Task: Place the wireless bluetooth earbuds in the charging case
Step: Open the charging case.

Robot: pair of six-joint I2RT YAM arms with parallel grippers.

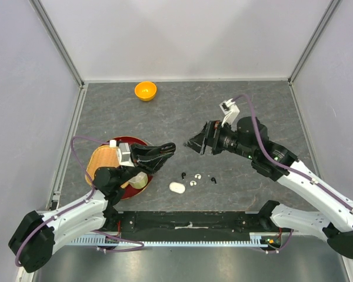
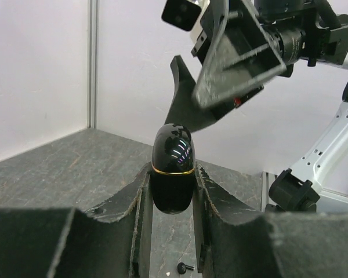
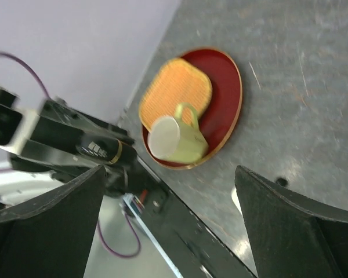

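A glossy black charging case (image 2: 173,168) with a gold band stands upright above the table, and my left gripper (image 1: 167,150) is shut on its lower half. Its lid looks closed. My right gripper (image 1: 197,143) hangs just right of the case, tilted toward it. The jaws are wide open with nothing between them. Two black earbuds (image 1: 183,175) (image 1: 213,180) and two white earbuds (image 1: 198,175) (image 1: 192,183) lie on the table below the grippers. One black earbud (image 2: 184,267) shows between my left fingers. A white case (image 1: 176,187) lies near the front edge.
A red tray (image 1: 142,143) at the left holds a woven orange mat (image 1: 100,160) and a green cup (image 3: 180,145) on its side. An orange bowl (image 1: 145,90) sits at the back. White walls enclose the table on three sides.
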